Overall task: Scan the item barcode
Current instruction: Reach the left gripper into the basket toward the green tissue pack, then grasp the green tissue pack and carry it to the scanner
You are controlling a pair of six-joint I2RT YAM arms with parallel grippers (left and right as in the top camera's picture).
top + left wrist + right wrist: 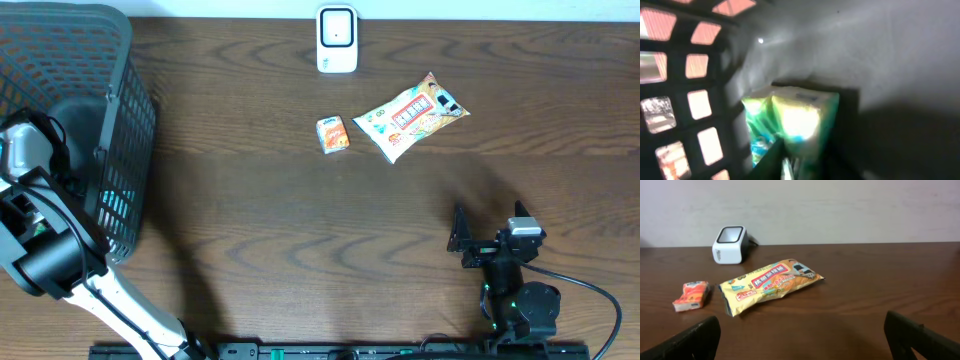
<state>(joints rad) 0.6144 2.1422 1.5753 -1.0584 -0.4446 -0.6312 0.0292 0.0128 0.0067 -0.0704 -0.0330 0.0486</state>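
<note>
At the far left of the table (300,250) stands a dark mesh basket (130,120), and the left arm (50,250) reaches over its near rim and down into it. Inside, the left wrist view shows a green-and-yellow packet (795,117) lying on the basket floor beside the lattice wall, blurred and brightly lit at its middle. The left gripper (786,159) shows only as a dark shape at the bottom edge of that view, right over the near end of the packet. The view is too dark and blurred to tell whether its fingers are apart or pressed onto the packet.

Near the right end of the table, by its near edge, the right gripper (805,345) hangs over bare wood with nothing between its fingers (690,340), which stand wide apart at the two lower corners of its own view.

A white barcode scanner (337,40) sits upright at the far edge, about the middle of the table. Nearer and to its right lies a flat snack bag (412,116) with orange and yellow print, set at a slant. A small orange packet (333,133) lies just to the left of the bag, not touching it. Both are well apart from the basket and from the right gripper.
</note>
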